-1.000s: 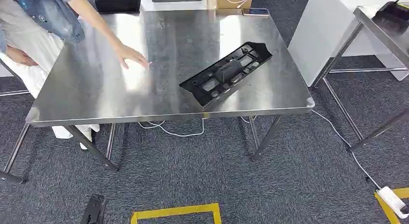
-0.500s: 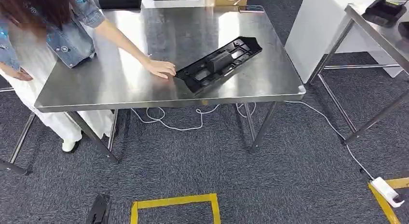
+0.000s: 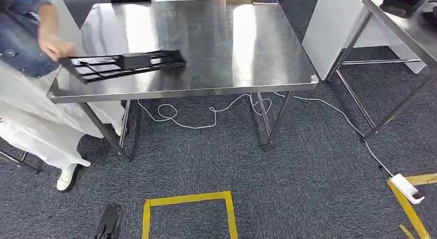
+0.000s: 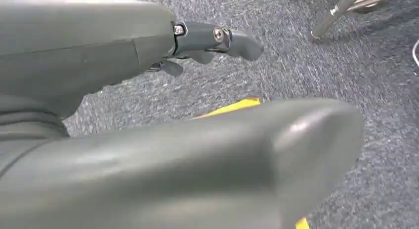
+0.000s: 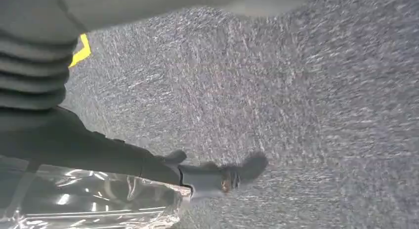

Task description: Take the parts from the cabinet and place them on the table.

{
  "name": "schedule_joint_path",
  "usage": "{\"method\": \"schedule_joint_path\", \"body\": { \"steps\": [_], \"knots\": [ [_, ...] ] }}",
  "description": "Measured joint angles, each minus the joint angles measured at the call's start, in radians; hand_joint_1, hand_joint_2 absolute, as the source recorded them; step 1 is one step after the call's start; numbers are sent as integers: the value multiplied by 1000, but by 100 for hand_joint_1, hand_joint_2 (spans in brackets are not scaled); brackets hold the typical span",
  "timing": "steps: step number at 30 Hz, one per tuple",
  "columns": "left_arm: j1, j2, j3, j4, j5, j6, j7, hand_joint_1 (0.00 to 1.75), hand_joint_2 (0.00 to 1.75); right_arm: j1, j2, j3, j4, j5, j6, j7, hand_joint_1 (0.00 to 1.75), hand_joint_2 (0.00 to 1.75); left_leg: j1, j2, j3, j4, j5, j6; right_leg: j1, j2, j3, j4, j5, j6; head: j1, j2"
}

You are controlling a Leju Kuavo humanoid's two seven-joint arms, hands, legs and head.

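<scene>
You see a black part (image 3: 123,65) with an open grid pattern, held by a person's hand (image 3: 53,47); the sleeve (image 3: 20,43) is faded blue denim and the skirt (image 3: 36,125) is white. The table (image 3: 206,43) is bare silver steel with bright streaks of reflection. The carpet (image 3: 247,167) is dark blue-grey with a fine speckled weave, and just past your left robot hand (image 4: 207,41), which is grey with darker fingers, it carries yellow tape (image 4: 232,106). A white cable (image 3: 206,115) loops across it. Your right robot hand (image 5: 212,177) is grey too, beside a shiny clear film (image 5: 99,199).
</scene>
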Motion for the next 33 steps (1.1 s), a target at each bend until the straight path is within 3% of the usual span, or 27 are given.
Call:
{"method": "schedule_joint_path", "body": {
  "steps": [1,3,4,5,6,7,9,10,11,12,14,15,16,18,19,20,21,23,24,25,26,27,28,30,31,32,33],
  "knots": [
    [1,0,0,0,0,0,1,0,0,0,1,0,0,1,0,1,0,175,7,-3,-13,16,-40,-3,-20,-7,-6,2,13,-13,-2,0],
    [2,-2,0,0,-1,-2,5,0,0,2,1,0,0,6,2,9,0,175,7,-4,-36,130,-188,-7,-11,-10,-35,2,38,-40,-11,0],
    [2,-2,-1,0,-1,-2,5,0,0,3,2,0,0,8,3,11,0,175,7,-5,-49,206,-239,-10,-9,-11,-48,4,51,-41,-11,0],
    [2,-1,-1,0,-1,-2,5,0,0,2,2,0,0,8,4,13,0,175,7,-5,-55,258,-261,-12,-7,-12,-53,4,60,-42,-12,0],
    [2,-1,0,0,-1,-2,6,0,0,3,2,0,0,8,5,14,0,175,8,-6,-54,317,-260,-15,-6,-12,-76,10,76,-40,-12,0],
    [2,-1,-1,0,-1,-2,6,0,0,4,2,0,0,8,5,15,0,175,9,-5,-33,321,-229,-16,-6,-12,-98,17,86,-35,-12,0],
    [1,-1,-1,0,-2,-2,6,0,0,3,2,0,1,8,5,16,0,175,14,-4,64,213,-169,-17,-9,-12,-134,37,98,-28,-12,0],
    [-2,-1,-1,0,-2,-1,6,0,0,3,3,0,1,8,8,18,0,175,16,-5,127,130,-167,-16,-9,-11,-147,46,103,-21,-14,0],
    [-7,-2,-1,0,-2,1,10,0,0,3,3,0,1,8,10,20,0,175,12,-8,176,51,-209,-13,-5,-11,-160,53,108,-13,-15,0],
    [-10,-3,-3,0,-3,7,15,0,0,2,3,0,1,7,13,23,0,175,9,-11,186,20,-217,-7,-2,-11,-165,58,115,-4,-11,0],
    [-12,-7,-5,0,-4,10,22,0,0,0,3,0,1,7,17,24,0,175,0,-10,172,21,-212,2,-2,-13,-173,53,135,11,-14,0],
    [-13,-9,-5,0,-4,10,26,0,0,2,3,0,1,8,19,26,0,175,-5,-10,165,18,-202,16,-1,-12,-174,48,146,20,-12,0],
    [-15,-14,-5,0,-5,9,27,0,0,4,2,0,2,8,19,31,0,175,4,-5,149,7,-183,34,5,-13,-184,54,145,27,-14,0],
    [-23,-14,-5,0,-6,9,32,0,0,6,2,0,2,10,22,36,0,175,-1,-1,123,8,-160,55,-5,-9,-214,124,51,12,-6,0],
    [-23,-14,-5,0,-7,9,33,0,0,5,1,0,2,12,22,38,0,175,-3,0,108,8,-148,55,-6,-9,-236,190,-4,6,-6,0],
    [-24,-14,-6,0,-10,8,35,0,0,4,1,0,2,12,24,39,0,175,-3,2,91,8,-134,55,-7,-9,-253,267,-49,8,-5,0],
    [-24,-14,-6,0,-12,7,36,0,0,3,0,0,3,12,25,40,0,175,-3,4,71,9,-119,54,-7,-9,-259,333,-66,18,-5,0],
    [-24,-17,-8,0,-14,7,39,0,0,3,0,0,3,12,26,42,0,175,-4,5,40,11,-90,50,-7,-8,-219,349,-19,47,-5,0],
    [-24,-17,-10,0,-15,6,42,0,0,2,0,0,3,12,27,43,0,175,-4,6,24,11,-76,47,-8,-8,-175,305,17,59,-5,0],
    [-25,-18,-14,0,-16,6,44,0,0,1,0,0,3,12,29,45,0,175,-3,6,7,11,-60,42,-8,-8,-100,214,37,61,-5,0],
    [-28,-18,-16,0,-18,6,45,0,0,-2,0,0,3,12,29,46,0,175,-4,5,1,12,-49,37,-10,-7,-30,120,22,52,-5,0],
    [-29,-19,-18,0,-18,6,45,0,0,-6,0,0,2,12,29,47,0,175,-7,5,-6,13,-39,30,0,-8,37,15,-16,36,-5,0],
    [-32,-19,-21,0,-18,6,46,0,0,-9,0,0,3,12,30,48,0,175,-6,9,-8,9,-25,23,10,-4,34,-22,-31,22,-8,0],
    [-35,-19,-23,0,-18,6,47,0,0,-8,1,0,3,12,31,50,0,175,-5,9,-9,-8,3,13,13,-4,20,-16,-14,6,-8,0],
    [-32,-19,-23,1,-18,6,47,0,0,-4,1,0,3,12,31,53,0,175,-2,8,-14,-11,10,7,1,-5,12,-20,2,-5,-8,0],
    [-31,-18,-23,1,-18,6,49,0,0,-2,2,0,3,12,31,53,0,175,3,3,-24,5,-34,1,-11,-11,3,-20,14,-16,-11,0],
    [-29,-19,-23,1,-18,6,50,0,0,-2,3,0,3,12,31,53,0,175,3,3,-40,49,-107,-1,-10,-11,-11,-19,27,-32,-11,0]
  ]
}}
